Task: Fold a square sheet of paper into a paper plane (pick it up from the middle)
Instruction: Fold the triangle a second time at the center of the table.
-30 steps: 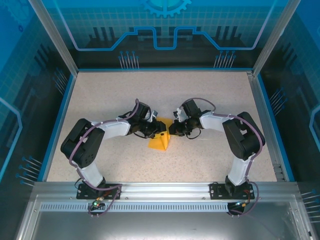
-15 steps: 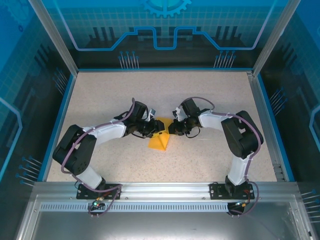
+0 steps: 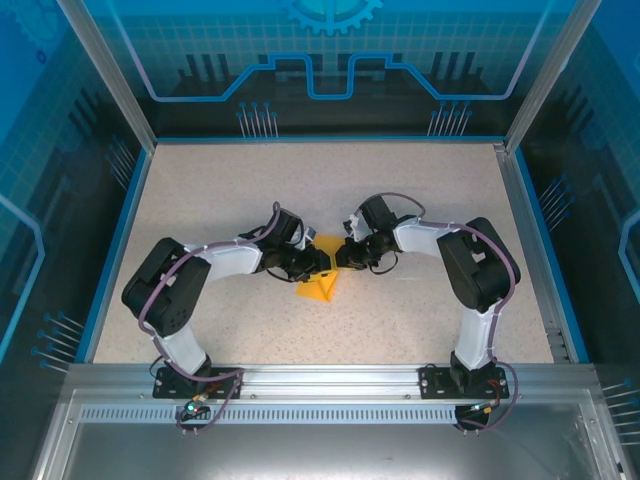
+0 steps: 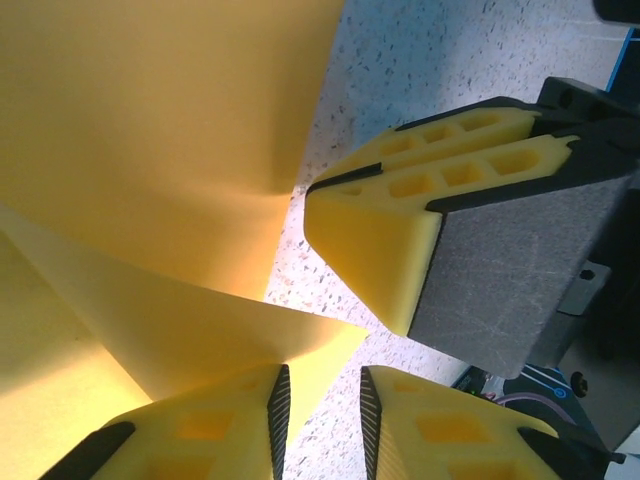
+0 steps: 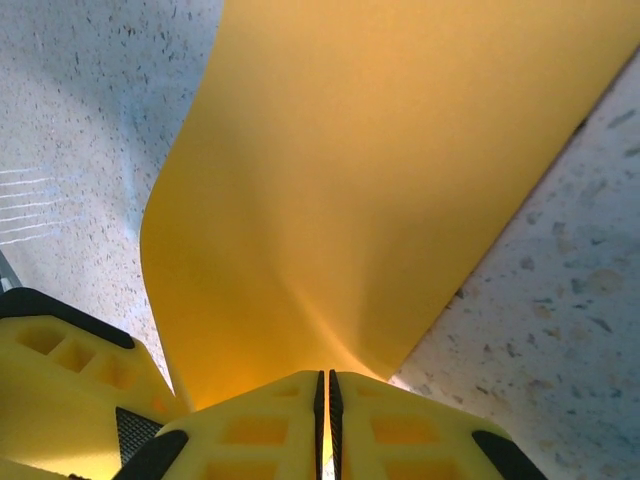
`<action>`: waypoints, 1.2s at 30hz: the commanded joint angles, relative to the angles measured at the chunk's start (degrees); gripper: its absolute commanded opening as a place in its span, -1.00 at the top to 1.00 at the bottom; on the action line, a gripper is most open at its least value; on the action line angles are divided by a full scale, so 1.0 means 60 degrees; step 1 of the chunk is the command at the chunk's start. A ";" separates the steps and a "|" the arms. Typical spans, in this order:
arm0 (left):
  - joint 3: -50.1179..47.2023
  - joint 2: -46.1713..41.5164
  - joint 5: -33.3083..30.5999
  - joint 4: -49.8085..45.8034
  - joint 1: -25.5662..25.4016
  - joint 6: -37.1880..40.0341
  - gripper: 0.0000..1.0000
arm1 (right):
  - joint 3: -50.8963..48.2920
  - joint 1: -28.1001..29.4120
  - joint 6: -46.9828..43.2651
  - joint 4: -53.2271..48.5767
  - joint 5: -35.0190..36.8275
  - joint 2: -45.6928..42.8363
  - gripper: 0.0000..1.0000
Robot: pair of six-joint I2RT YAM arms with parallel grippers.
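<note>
The square sheet of paper point(image 3: 321, 286), orange-yellow, is partly folded into a raised wedge at the table's middle. My right gripper point(image 3: 342, 257) reaches it from the right and is shut on its edge; in the right wrist view the sheet point(image 5: 380, 180) rises out of the closed right gripper point(image 5: 323, 380). My left gripper point(image 3: 317, 264) comes from the left. In the left wrist view the left gripper point(image 4: 322, 390) stands open, and a corner of the sheet point(image 4: 150, 150) lies against its left pad, partly in the gap. A finger point(image 4: 385, 240) of the right gripper shows just beyond.
The speckled table point(image 3: 240, 190) has a blue rim point(image 3: 118, 240) and metal posts at the back corners. Both arm bases sit on the aluminium rail point(image 3: 330, 380) at the near edge. The two grippers are almost touching over the paper.
The left arm swung its elbow out and came back in against the paper, and its jaws narrowed a little. The sheet's upper flap still shows between the grippers. The right gripper stayed shut.
</note>
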 commanded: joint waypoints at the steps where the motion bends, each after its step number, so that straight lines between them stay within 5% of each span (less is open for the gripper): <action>1: 0.0240 0.0175 0.0183 -0.0289 -0.0031 0.0233 0.44 | 0.0270 0.0160 -0.0198 -0.0322 0.0004 0.0179 0.75; 8: 0.0270 0.0276 -0.0114 -0.0346 -0.0016 0.0194 0.50 | -0.0277 0.0021 0.0079 -0.0150 0.0458 -0.0671 0.69; 18: 0.0171 0.0086 -0.0382 -0.0347 -0.0031 0.0115 0.58 | -0.1148 -0.0004 0.0575 0.0765 -0.0753 -0.1141 0.26; 36: 0.0098 -0.0172 -0.0429 -0.0389 -0.0022 0.0077 0.61 | -0.0899 0.0264 0.0690 0.1043 -0.1222 -0.0378 0.51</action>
